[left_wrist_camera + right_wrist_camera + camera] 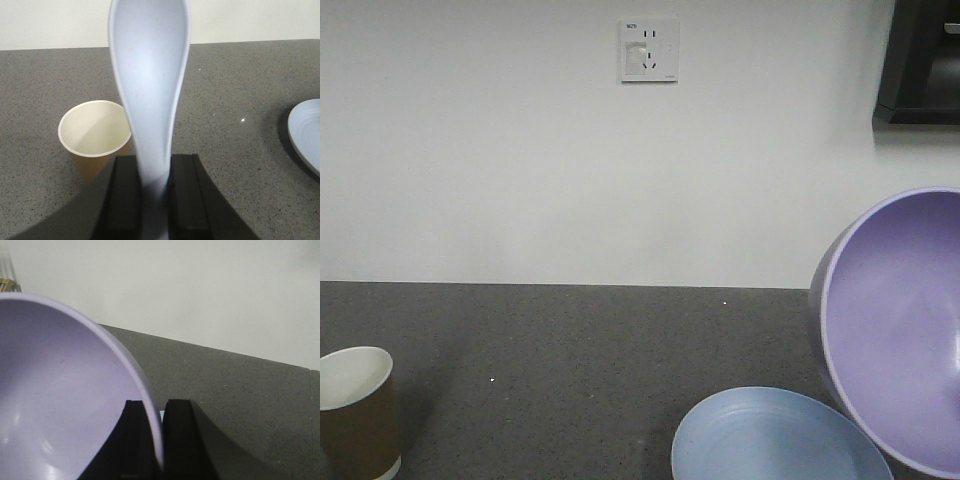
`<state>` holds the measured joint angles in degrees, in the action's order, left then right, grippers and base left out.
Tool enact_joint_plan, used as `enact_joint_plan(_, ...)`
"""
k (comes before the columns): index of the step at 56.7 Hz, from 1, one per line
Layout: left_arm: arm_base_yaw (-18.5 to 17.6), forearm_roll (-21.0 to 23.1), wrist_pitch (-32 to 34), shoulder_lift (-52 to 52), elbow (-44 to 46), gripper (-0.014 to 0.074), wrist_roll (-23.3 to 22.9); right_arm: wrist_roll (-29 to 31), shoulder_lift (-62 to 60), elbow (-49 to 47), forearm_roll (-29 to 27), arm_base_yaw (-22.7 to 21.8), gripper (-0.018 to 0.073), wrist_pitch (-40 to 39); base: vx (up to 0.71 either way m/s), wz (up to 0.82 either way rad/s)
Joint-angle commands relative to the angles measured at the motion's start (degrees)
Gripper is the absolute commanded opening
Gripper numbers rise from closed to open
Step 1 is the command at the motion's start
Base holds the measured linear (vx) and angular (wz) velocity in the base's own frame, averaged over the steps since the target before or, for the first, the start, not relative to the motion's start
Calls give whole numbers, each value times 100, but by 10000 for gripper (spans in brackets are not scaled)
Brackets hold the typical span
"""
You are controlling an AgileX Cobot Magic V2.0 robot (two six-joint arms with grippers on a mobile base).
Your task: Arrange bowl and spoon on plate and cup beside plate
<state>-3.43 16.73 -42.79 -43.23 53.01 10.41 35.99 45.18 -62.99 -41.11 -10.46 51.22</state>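
Right wrist-mounted view: right tool [152, 425] pinches the rim of the round lavender bowl [60, 400], held tilted near the round light-blue plate [770, 440], likely for lowering onto it. Left tool [155, 180] clamps the pale-blue soup spoon [150, 75] near the brown paper cup [95, 132].

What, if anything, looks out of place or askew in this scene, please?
Only the bowl looks askew: it is held steeply tilted beside the plate, pinched by its rim in the right end effector. The cup stands upright, and nothing appears spilled or damaged.
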Motion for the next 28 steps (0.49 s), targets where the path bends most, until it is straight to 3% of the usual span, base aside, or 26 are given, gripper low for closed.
enact_joint_plan(1,-31,124,432,23,165,-3,-12,-3,-26,-162,-252,-2,-9,-400,0,0)
enact_joint_plan(28,-31,143,404,-211,165,-3,-47,-3,29,-162,-252,-2,-9,-407,0,0)
